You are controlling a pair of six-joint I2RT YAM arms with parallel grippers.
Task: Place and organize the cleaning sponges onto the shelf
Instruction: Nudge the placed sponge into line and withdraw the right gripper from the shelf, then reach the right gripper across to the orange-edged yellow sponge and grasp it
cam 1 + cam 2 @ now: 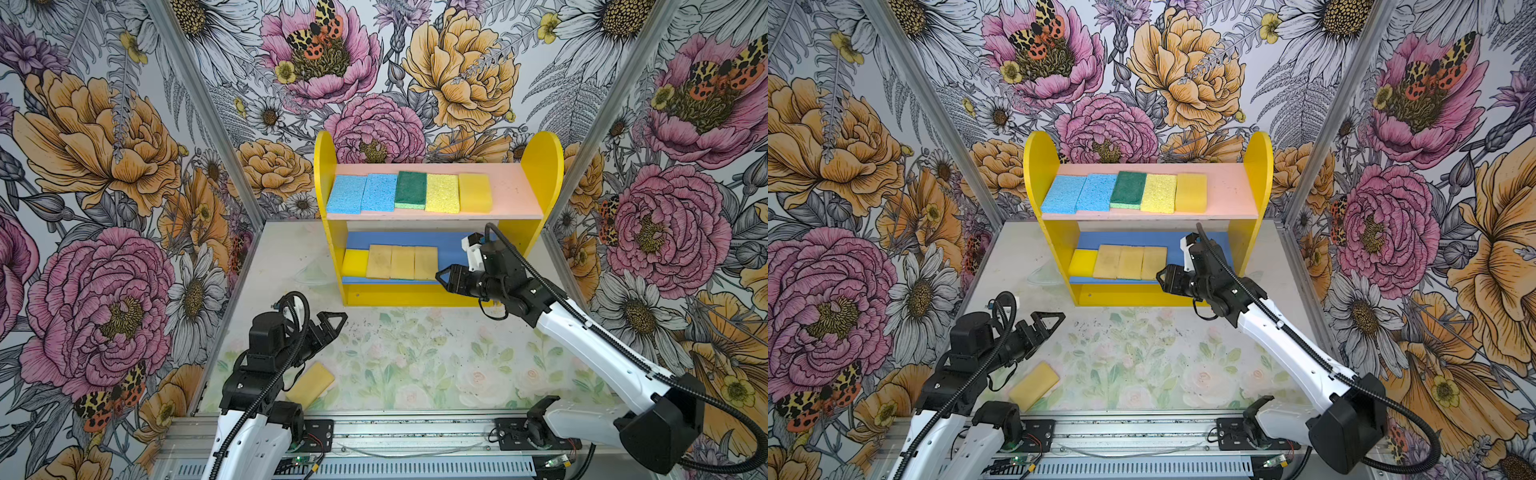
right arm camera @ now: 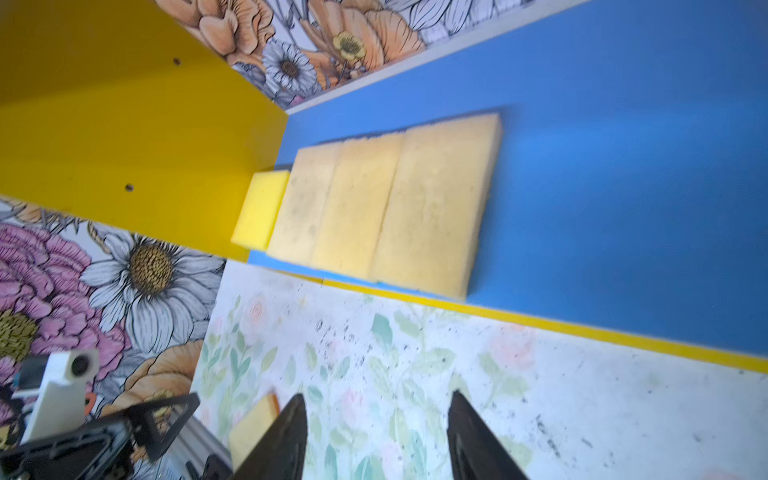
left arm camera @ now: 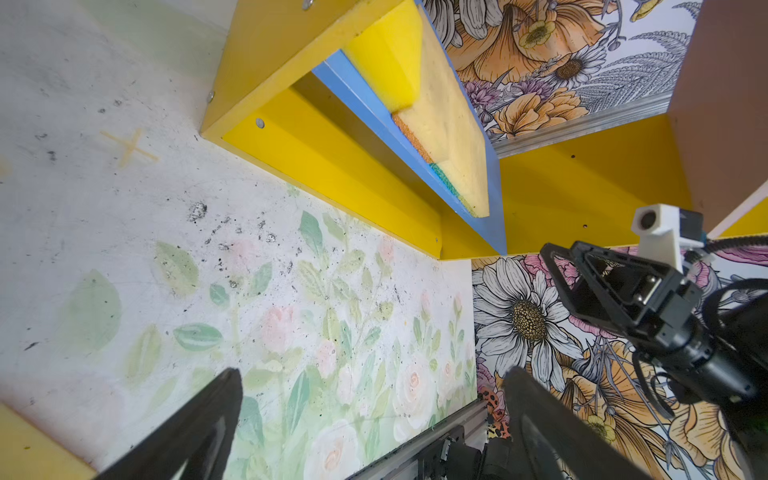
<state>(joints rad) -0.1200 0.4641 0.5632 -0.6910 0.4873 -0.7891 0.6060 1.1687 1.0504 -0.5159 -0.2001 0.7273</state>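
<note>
A yellow-sided shelf [image 1: 540, 166] stands at the back of a flower-printed counter [image 1: 415, 365], seen from above in both top views. On its pink upper board [image 1: 511, 191] five sponges lie flat in a row, edges touching: two light blue sponges [image 1: 346, 194], a dark green sponge [image 1: 411, 189], a porous pale yellow sponge [image 1: 442, 193] and a tan-yellow sponge [image 1: 475, 193]. On the blue lower board [image 1: 415, 239] a small bright yellow sponge [image 1: 354, 262] sits against the left panel, with three tan sponges [image 1: 402, 262] packed beside it.

The right claw [image 1: 441, 279] hangs at the front edge of that lower board, just right of the tan row, and it and its arm hide the board's right part. In the blurred right wrist view its fingers are spread with only bare counter between them, their bases cut off by the frame.

The left claw [image 1: 332, 322] hovers over the counter's left side, spread wide and holding nothing. A loose tan-yellow sponge [image 1: 311, 384] lies on the counter near the front left, one end covered by the left arm [image 1: 266, 374]; the left wrist view catches only a corner of it.
</note>
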